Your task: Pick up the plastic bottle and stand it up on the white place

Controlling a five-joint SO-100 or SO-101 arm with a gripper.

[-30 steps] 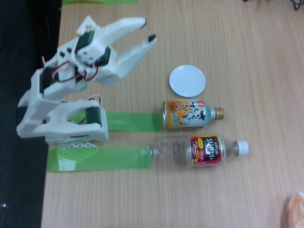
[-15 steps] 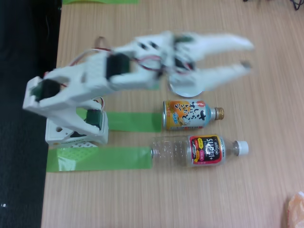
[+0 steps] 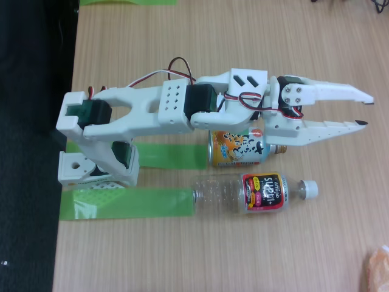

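hand [image 3: 366,111] parted, empty, above table, plastic bottle [image 3: 255,192] apart

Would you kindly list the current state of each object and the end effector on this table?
plastic bottle: lying on its side, cap on, not held.
orange-and-blue bottle-can: lying on its side, partly under the arm.
end effector: open, empty, stretched out above the table beyond the can.
green tape strips: flat on the table.
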